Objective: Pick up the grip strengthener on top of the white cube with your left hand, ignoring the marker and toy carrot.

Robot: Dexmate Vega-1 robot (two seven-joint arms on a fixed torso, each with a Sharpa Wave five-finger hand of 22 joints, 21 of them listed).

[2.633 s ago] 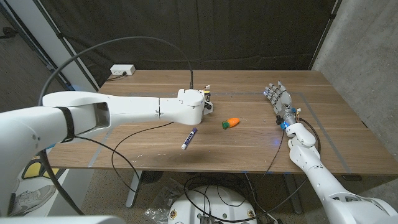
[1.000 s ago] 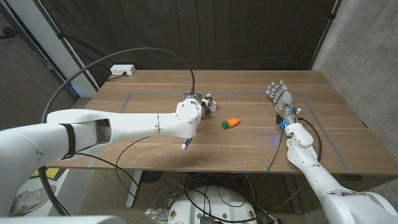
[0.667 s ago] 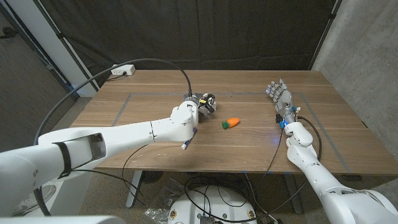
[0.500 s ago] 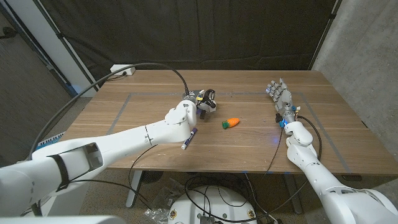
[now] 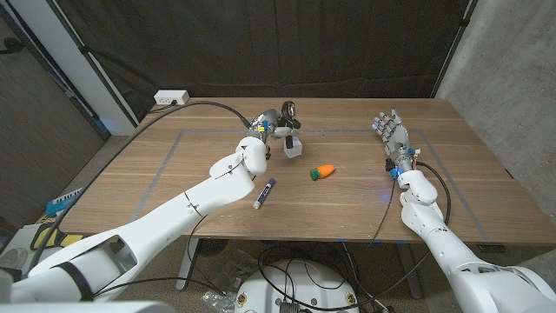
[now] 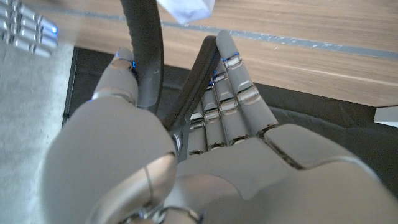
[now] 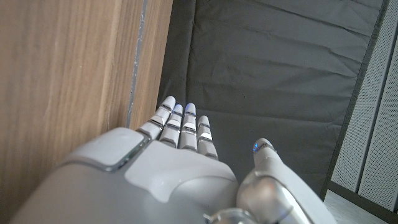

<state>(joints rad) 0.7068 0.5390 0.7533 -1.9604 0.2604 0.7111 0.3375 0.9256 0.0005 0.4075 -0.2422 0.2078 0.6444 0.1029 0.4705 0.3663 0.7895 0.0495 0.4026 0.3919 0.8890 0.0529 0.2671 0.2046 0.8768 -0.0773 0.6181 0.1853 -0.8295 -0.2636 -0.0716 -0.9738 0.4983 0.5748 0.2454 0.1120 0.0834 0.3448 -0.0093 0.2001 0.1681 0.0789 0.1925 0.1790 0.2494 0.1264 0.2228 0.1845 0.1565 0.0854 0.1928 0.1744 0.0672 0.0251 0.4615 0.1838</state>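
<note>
My left hand (image 5: 272,123) grips the black grip strengthener (image 5: 289,111) and holds it in the air just above the white cube (image 5: 294,147), which stands on the table with its top bare. In the left wrist view my left hand (image 6: 211,149) wraps the strengthener's dark handles (image 6: 147,59), with the white cube (image 6: 186,8) beyond the fingertips. The orange toy carrot (image 5: 323,171) lies right of the cube. Nearer the front edge lies the purple-and-white marker (image 5: 263,193). My right hand (image 5: 390,135) stands at the table's right side, fingers apart, holding nothing.
A white power strip (image 5: 171,98) sits at the table's far left corner. Black cables run from my left arm across the table. A dark curtain hangs behind the wooden table (image 5: 191,174). My right hand (image 7: 180,168) stands beside the table edge (image 7: 134,81).
My left hand has risen from the cube with the grip strengthener in it, and the arm has swung up and back. The cube's top now shows. My right hand has stayed put.
</note>
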